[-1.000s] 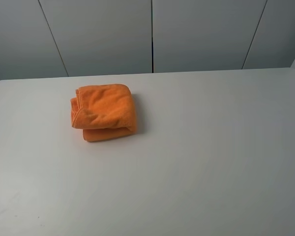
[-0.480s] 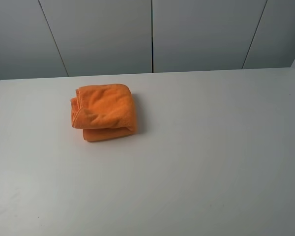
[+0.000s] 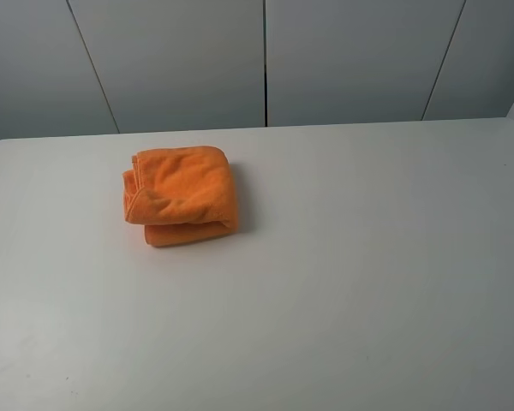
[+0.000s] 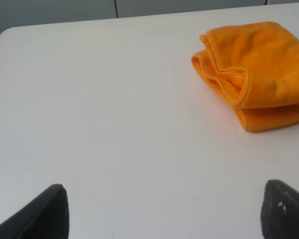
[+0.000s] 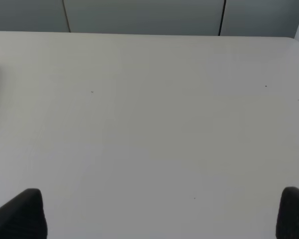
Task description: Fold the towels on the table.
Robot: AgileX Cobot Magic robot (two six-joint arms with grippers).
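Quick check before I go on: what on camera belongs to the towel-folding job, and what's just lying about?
Belongs to the job:
- orange towel, already folded into a bundle, lying alone
- white table under it
- left gripper, open, clear of the towel
- right gripper, open over bare tabletop

Just there:
- grey wall panels behind the table; no loose items visible

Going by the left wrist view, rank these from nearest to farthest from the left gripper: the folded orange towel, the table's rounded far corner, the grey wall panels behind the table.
From the left gripper, jaws open:
1. Orange towel, folded, lying on the table ahead and toward the table's middle.
2. Table's rounded far corner, beyond the towel's near edge, on the outer side.
3. Grey wall panels, behind the table's far edge.
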